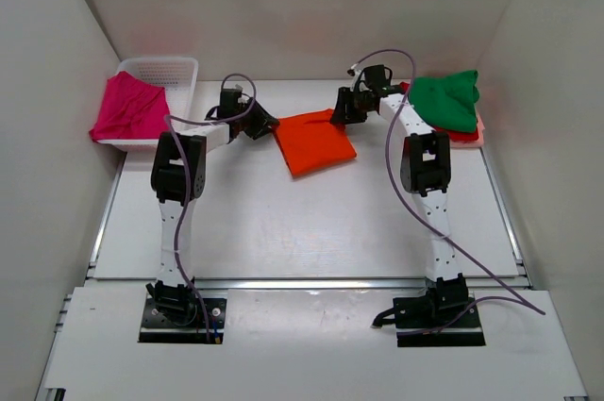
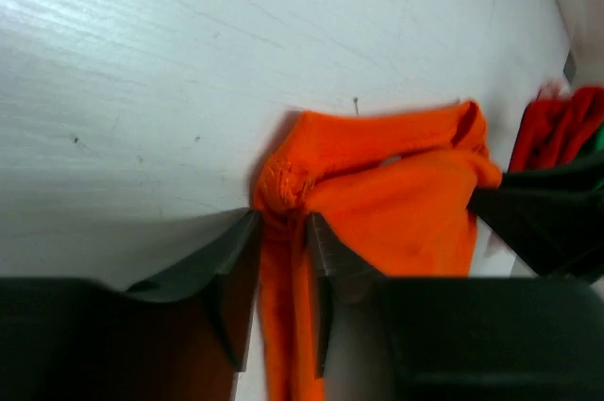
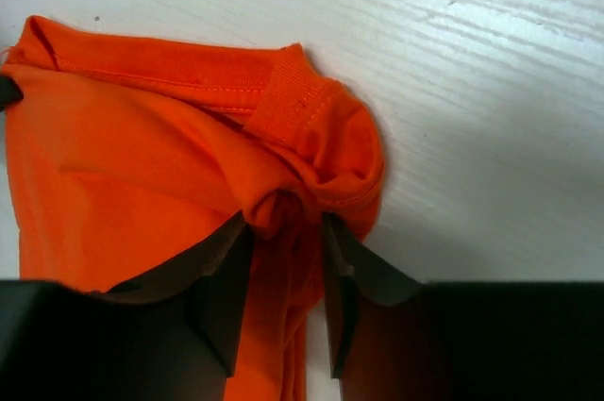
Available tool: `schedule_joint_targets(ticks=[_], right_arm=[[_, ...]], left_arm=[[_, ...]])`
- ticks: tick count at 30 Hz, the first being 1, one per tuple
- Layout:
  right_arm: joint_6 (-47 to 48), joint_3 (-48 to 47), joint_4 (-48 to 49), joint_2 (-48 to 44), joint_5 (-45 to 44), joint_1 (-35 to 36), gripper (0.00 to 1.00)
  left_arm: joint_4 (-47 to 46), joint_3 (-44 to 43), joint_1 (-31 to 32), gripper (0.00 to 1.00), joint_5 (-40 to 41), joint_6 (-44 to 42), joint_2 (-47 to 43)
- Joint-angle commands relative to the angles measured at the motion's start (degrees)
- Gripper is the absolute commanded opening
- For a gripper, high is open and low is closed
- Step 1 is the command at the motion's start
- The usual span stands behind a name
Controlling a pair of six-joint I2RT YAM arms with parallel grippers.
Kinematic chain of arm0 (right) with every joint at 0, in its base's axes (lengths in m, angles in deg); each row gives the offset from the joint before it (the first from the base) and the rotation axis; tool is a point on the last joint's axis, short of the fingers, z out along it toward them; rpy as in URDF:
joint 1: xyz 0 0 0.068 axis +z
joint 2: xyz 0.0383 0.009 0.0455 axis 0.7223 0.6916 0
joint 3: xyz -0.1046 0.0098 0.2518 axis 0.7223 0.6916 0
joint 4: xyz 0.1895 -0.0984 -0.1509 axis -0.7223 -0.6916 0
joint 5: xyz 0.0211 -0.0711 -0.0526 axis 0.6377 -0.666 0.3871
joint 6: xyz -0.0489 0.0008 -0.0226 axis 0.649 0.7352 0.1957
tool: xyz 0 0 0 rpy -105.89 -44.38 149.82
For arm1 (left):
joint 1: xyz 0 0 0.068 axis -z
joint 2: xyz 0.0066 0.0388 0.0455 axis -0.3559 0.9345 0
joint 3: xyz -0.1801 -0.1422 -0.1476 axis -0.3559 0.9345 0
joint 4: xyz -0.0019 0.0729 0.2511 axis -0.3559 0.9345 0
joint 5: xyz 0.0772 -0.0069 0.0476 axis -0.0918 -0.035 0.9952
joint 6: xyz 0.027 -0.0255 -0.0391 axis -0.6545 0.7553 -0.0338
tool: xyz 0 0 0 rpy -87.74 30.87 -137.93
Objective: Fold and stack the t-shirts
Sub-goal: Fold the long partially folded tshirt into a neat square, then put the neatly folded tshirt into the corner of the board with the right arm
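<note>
The orange t-shirt (image 1: pixel 314 141) lies folded on the white table between the two arms. My left gripper (image 1: pixel 263 125) is opening at its left corner; the left wrist view shows bunched orange cloth (image 2: pixel 377 193) between the fingers (image 2: pixel 236 269). My right gripper (image 1: pixel 342 110) is opening at its far right corner; the right wrist view shows folded cloth between the fingers (image 3: pixel 344 269). A green t-shirt (image 1: pixel 446 101) lies on a red one (image 1: pixel 462 135) and a pale pink one at the back right. A magenta pink t-shirt (image 1: pixel 129 108) drapes over the basket.
A white plastic mesh basket (image 1: pixel 175 69) stands at the back left corner. White walls enclose the table (image 1: pixel 302 222) on the left, back and right. Purple cables loop from both arms.
</note>
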Motion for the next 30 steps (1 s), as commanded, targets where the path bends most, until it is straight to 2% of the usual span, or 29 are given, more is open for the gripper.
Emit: schedule_joint_targets(ticks=[1,2,3,4,6,8,13,18,21,22,25,26,29,30], right_arm=[[4.06,3.02,-5.42,-3.99,-9.06,1.73,0.48],[4.68,6.08,-4.55,-6.09,-10.13,2.18,0.62],[5.55,7.68,-2.45,-8.81,-11.88,3.31,0.67],[5.13,11.52,-0.69,-9.88,-13.29,3.93,0.77],[5.21,15.77,2.03,-15.75,-15.66,4.46,0.84],[4.16,21.64,4.77,-19.73,-17.35,5.17,0.88],[2.41,35.09,14.08,-32.20,-18.85,5.43,0.86],[-0.84,41.60,14.97,-34.06,-12.53,2.28,0.86],[-3.92,45.74,18.47,-35.38,-4.89,-0.45,0.88],[-4.89,46.53,19.36,-35.30,-3.91,-0.98,0.92],[-7.00,46.46,21.39,-33.19,-1.97,-1.86,0.94],[-7.18,45.85,21.13,-31.97,-1.36,-1.69,0.94],[-7.27,42.24,19.37,-28.28,-0.30,-0.98,0.91],[-6.57,40.93,18.15,-27.13,-0.47,-0.46,0.90]], left_arm=[[-4.07,3.48,-2.34,0.59,-3.46,1.70,-1.85],[-7.85,5.49,-2.61,0.86,-4.36,2.41,-2.81],[-9.45,7.59,-2.44,0.96,-5.93,3.55,-3.77],[-12.77,9.70,-2.43,0.99,-6.56,4.61,-4.56],[-14.56,12.26,-2.26,0.99,-5.78,4.88,-9.12],[-12.39,13.33,-2.00,0.99,-3.41,2.43,-13.00],[-5.01,12.55,0.81,0.99,-1.47,-3.11,-20.65],[4.24,12.18,5.12,0.99,-0.06,-6.37,-20.84],[2.59,10.71,6.35,0.99,-2.95,-4.27,-18.47],[2.14,10.17,6.96,0.99,-3.39,-4.08,-16.81],[2.04,4.21,8.28,0.99,-6.56,-1.36,-10.57],[3.44,-0.77,8.55,0.99,-7.43,-0.92,-6.81],[19.57,-15.45,10.13,0.99,-7.27,-3.89,2.77],[21.37,-19.15,9.70,0.99,-7.53,-4.95,5.07]])
